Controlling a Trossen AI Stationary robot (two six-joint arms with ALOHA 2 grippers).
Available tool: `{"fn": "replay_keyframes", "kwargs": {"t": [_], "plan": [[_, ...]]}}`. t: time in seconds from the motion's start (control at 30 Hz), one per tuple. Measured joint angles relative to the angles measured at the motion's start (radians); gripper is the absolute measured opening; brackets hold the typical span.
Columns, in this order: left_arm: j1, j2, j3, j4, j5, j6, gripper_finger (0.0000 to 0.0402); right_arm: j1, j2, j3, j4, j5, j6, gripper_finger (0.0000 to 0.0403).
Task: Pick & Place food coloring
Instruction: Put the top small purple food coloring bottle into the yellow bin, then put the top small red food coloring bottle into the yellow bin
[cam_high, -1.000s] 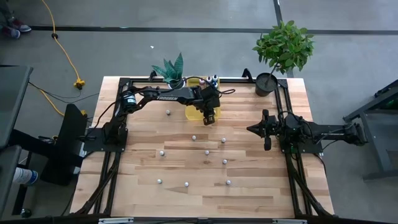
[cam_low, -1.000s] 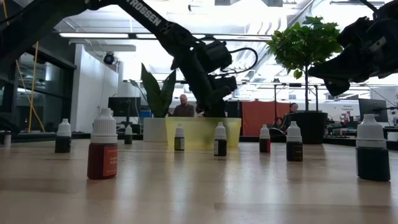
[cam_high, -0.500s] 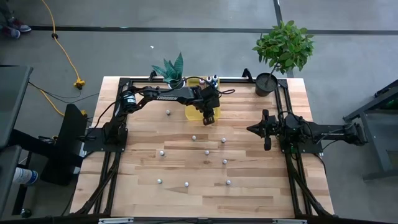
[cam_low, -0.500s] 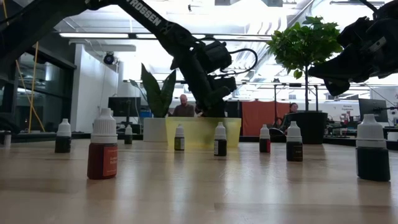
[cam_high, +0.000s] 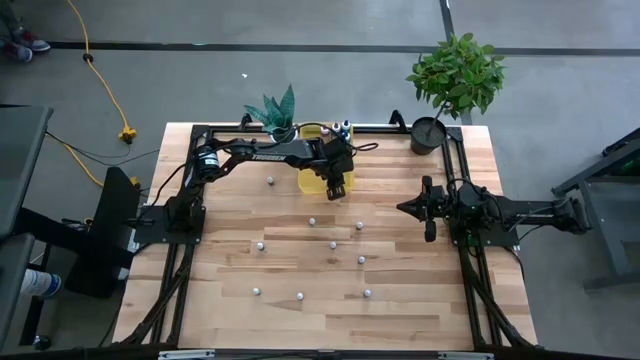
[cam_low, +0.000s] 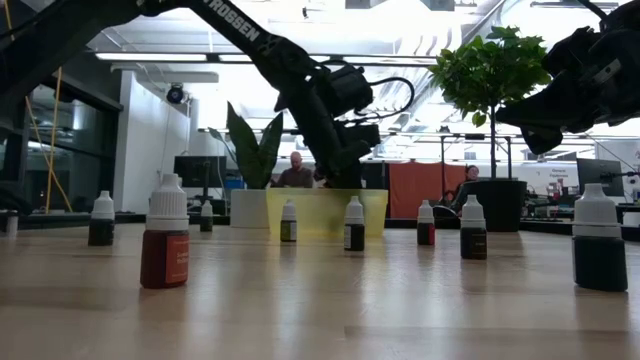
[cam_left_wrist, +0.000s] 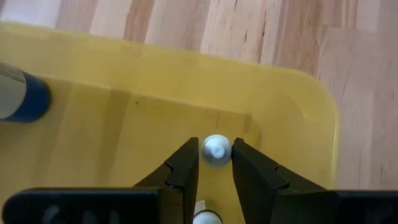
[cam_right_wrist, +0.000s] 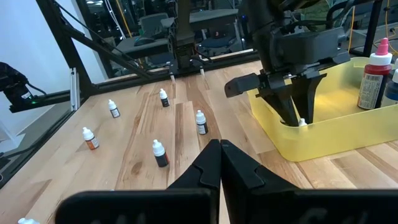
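We see the left claw (cam_high: 337, 190) down inside the yellow tray (cam_high: 308, 180) at the far side of the table (cam_high: 400, 300). In the left wrist view its two fingers (cam_left_wrist: 184, 168) sit on each side of a small white cap (cam_left_wrist: 216, 151). That cap belongs to a bottle (cam_right_wrist: 302, 122) standing in the tray near one corner. The fingers are only a little apart, with thin gaps next to the cap, so we cannot tell if they squeeze it or have let go. A second white cap (cam_left_wrist: 204, 218) shows low between the fingers. A blue-capped thing (cam_left_wrist: 22, 96) lies at the tray's other end.

More bottles stand in the far end of the tray, one with a red body (cam_right_wrist: 375, 78) and one blue (cam_high: 345, 128). The other food coloring bottles (cam_high: 333, 244) are spread over the wood, well apart from each other. From the low view we see them upright, with a red-brown one (cam_low: 165, 245) closest and a dark one (cam_low: 600, 240) off to the side.

The right claw (cam_high: 403, 208) waits above the table's right side. Its fingers (cam_right_wrist: 211, 163) are pressed together and hold nothing.

A potted plant (cam_high: 455, 80) stands at the far right corner, and a spiky plant (cam_high: 275, 110) stands next to the tray. A person (cam_low: 295, 172) sits far back in the room.
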Motion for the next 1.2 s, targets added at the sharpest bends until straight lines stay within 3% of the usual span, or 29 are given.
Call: {"fn": "replay_keyframes", "kwargs": {"t": [0.33,0.7,1.0,1.2], "plan": [[0.000,-0.001,0.038,-0.009,0.032,0.001,0.0104,0.000,0.000,0.000,0.000,0.000,0.000,0.0000],[0.002,-0.040,0.049,-0.025,0.007,-0.024,0.0232,0.000,0.000,0.000,0.000,0.000,0.000,0.0000],[0.014,-0.088,0.268,-0.265,-0.028,0.025,0.0245,0.000,0.000,0.000,0.000,0.000,0.000,0.0000],[-0.042,-0.090,0.402,-0.385,-0.012,0.052,0.0243,0.000,0.000,0.000,0.000,0.000,0.000,0.0000]]}}
